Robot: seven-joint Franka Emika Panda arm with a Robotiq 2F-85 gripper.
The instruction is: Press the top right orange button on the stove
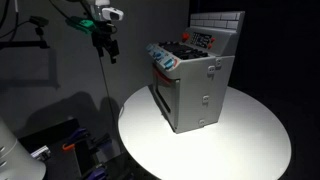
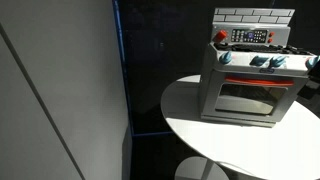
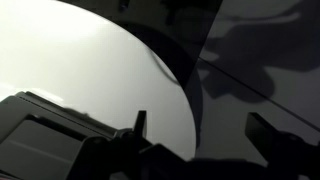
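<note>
So the stove [image 1: 195,85] sits right of centre in both exterior views, on a round white table [image 1: 250,140], with its buttons facing up and easy to reach. The gripper [image 1: 104,45] hangs well apart at upper left, jaws spread and empty, which seems fine for a poke.

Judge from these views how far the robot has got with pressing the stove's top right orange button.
Done: nothing visible yet. In hand: the gripper hangs in the air, well clear of the stove. Left: the whole approach, then the press on the button panel.
</note>
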